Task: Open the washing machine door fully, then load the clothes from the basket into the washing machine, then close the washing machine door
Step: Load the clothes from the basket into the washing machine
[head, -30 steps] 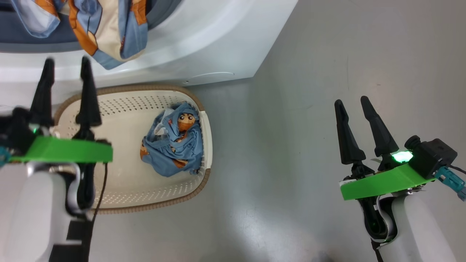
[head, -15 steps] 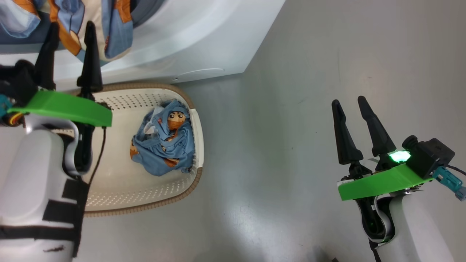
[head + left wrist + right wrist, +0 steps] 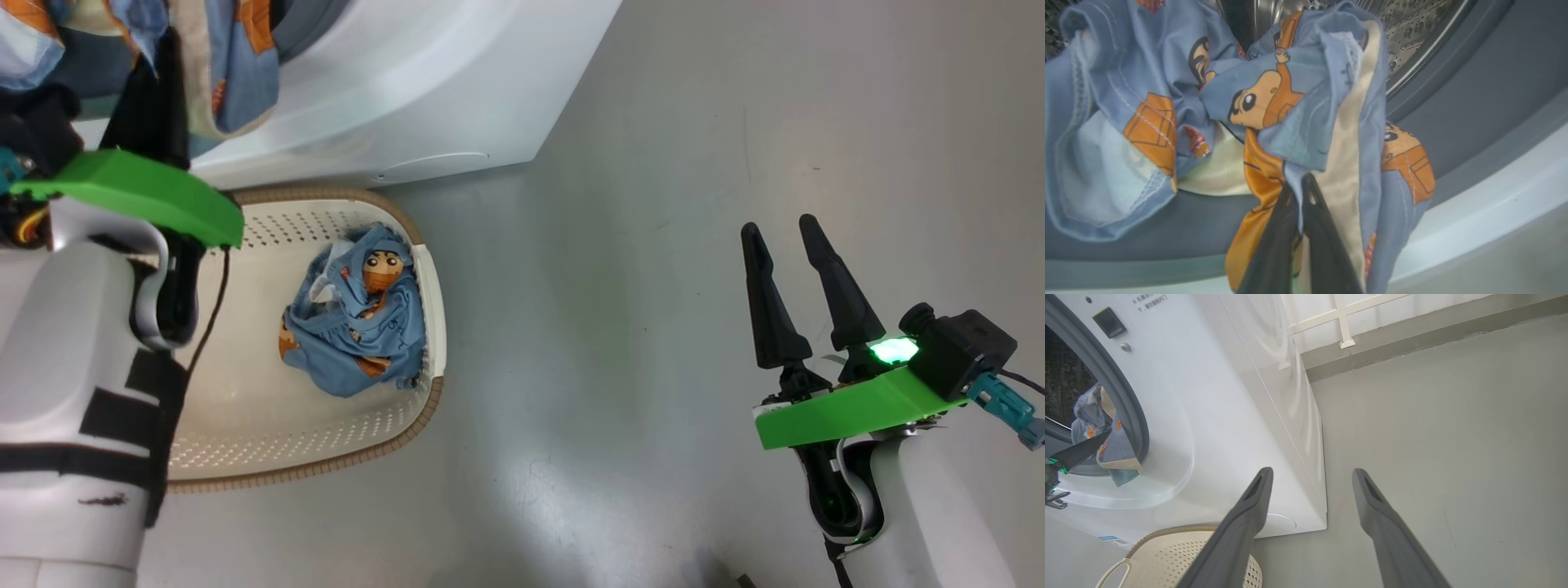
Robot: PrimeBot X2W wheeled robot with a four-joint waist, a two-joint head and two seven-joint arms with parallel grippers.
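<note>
A blue garment with orange cartoon figures (image 3: 1274, 102) hangs over the lower lip of the washing machine (image 3: 424, 90) opening, half inside the steel drum (image 3: 1412, 28). My left gripper (image 3: 1299, 183) is shut on a fold of this hanging cloth, and it also appears at the top left of the head view (image 3: 159, 57). More of the clothes (image 3: 355, 314) lie bunched in the cream basket (image 3: 326, 196) on the floor in front of the machine. My right gripper (image 3: 779, 228) hovers open and empty over bare floor to the right. The washing machine door is out of view.
The grey-blue gasket (image 3: 1474, 102) rings the drum mouth. Grey floor (image 3: 653, 367) stretches right of the basket and machine. In the right wrist view a wall base with a white frame (image 3: 1343, 322) stands behind the machine, and the basket rim (image 3: 1180, 547) sits below my open right gripper (image 3: 1311, 471).
My left gripper has moved from above the basket to the washer mouth, and its fingers have come together on the hanging garment. The head camera has shifted a little. The right arm is still.
</note>
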